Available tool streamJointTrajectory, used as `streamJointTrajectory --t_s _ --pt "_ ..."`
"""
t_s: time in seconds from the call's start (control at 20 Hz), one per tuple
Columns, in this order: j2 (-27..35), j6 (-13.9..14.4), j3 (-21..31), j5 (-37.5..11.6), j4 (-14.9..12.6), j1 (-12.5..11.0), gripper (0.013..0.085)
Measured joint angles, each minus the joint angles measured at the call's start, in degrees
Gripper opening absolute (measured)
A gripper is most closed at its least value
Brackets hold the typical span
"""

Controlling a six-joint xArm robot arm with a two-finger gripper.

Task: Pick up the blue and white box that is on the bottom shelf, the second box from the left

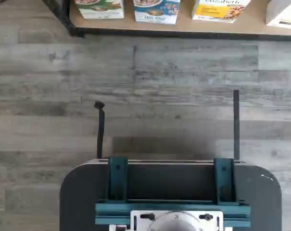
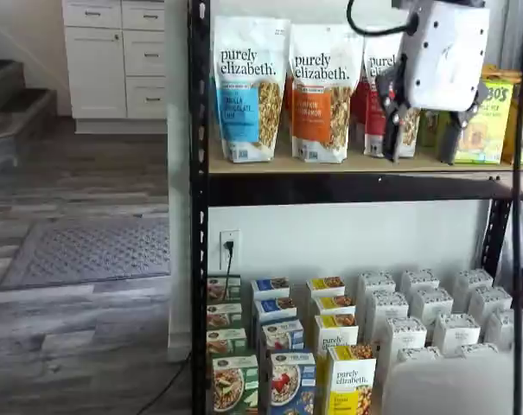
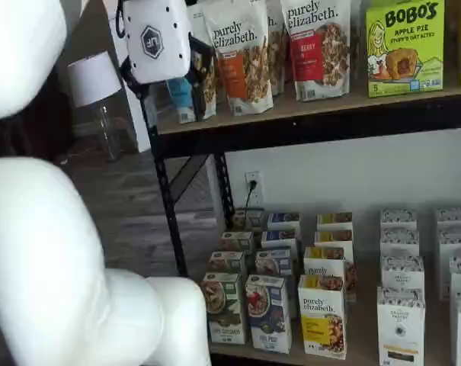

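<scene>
The blue and white box (image 2: 291, 385) stands at the front of the bottom shelf (image 3: 363, 335), between a green box (image 2: 234, 385) and a yellow-and-white box (image 2: 351, 385). More of the same blue boxes are lined up behind it. In the other shelf view the blue and white box (image 3: 267, 313) is in the same place, and the wrist view catches the blue and white box (image 1: 156, 11) at the shelf's edge across the floor. My gripper (image 2: 419, 143) hangs open high above, level with the upper shelf; the gripper (image 3: 171, 95) holds nothing.
Granola bags (image 2: 248, 86) and a green Bobo's box (image 3: 404, 47) fill the upper shelf. White boxes (image 2: 430, 307) occupy the bottom shelf's right side. A black post (image 2: 199, 207) frames the rack's left. The arm's white links (image 3: 55, 259) fill the foreground. A dark teal-bracketed mount (image 1: 169, 192) shows over the plank floor.
</scene>
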Motion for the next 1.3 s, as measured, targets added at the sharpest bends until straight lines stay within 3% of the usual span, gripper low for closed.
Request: streamJointTrajectory --t_s 0.05,0.5,1.3 --pt "-3.04 -1.87 2.9 -5.62 3.27 -2.95 0.085" --pt "-2.24 -1.57 3.19 -7.34 3.79 -2.6 0.085" --pt "-4.31 6.11 16.3 -19.7 3.23 6.36 0.085"
